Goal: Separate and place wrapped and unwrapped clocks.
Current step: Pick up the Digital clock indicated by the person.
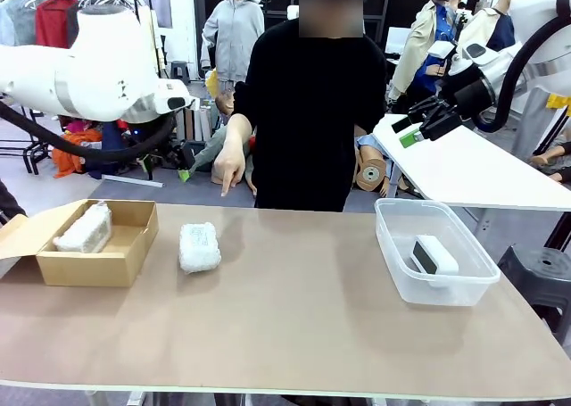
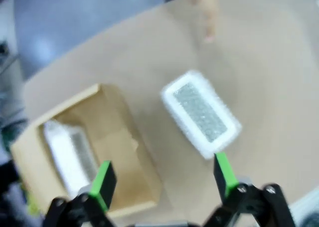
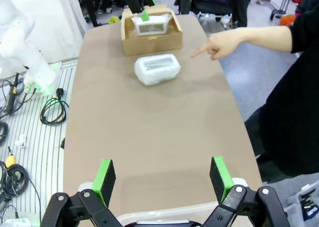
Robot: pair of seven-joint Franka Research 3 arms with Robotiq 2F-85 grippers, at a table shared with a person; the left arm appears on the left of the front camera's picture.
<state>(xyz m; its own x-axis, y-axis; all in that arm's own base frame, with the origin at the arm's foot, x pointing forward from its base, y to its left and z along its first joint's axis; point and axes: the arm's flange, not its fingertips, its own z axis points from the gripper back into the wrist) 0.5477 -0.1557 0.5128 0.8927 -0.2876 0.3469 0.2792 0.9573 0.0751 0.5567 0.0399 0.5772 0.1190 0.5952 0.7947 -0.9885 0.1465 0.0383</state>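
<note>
At the left edge of the front view an open cardboard box (image 1: 89, 269) sits on the desk (image 1: 303, 326), its flap cut off by the frame edge. Inside it lies one wrapped clock (image 1: 85, 230), a white crinkly bundle close to the box's left wall. Just right of the box and apart from it, a second wrapped clock (image 1: 199, 246) lies flat on the bare desk. Above it, left of the upper middle, the person's hand (image 1: 230, 169) points one finger down near the desk's far edge. At the lower right a clear tub (image 1: 446, 290) holds the bare clock (image 1: 433, 255), white, with its dark screen turned toward picture left.

In the left wrist view the left tool (image 2: 162, 167) hangs released over the desk, green pads wide apart with nothing between them. The box and its bundle lie at lower left, partly behind one pad. The second wrapped clock lies right of centre, just above the other pad. That view is blurred, so the wrap's detail is soft. In the front view this tool is hard to pick out against the dark clutter under the white arm at upper left.

The right tool (image 1: 419, 125) is at the upper right of the front view, beside a white side table (image 1: 482, 174). In the right wrist view its pads stand wide apart, released and gripping nothing. The tub's rim is cut off by the bottom edge there, its contents hidden.
</note>
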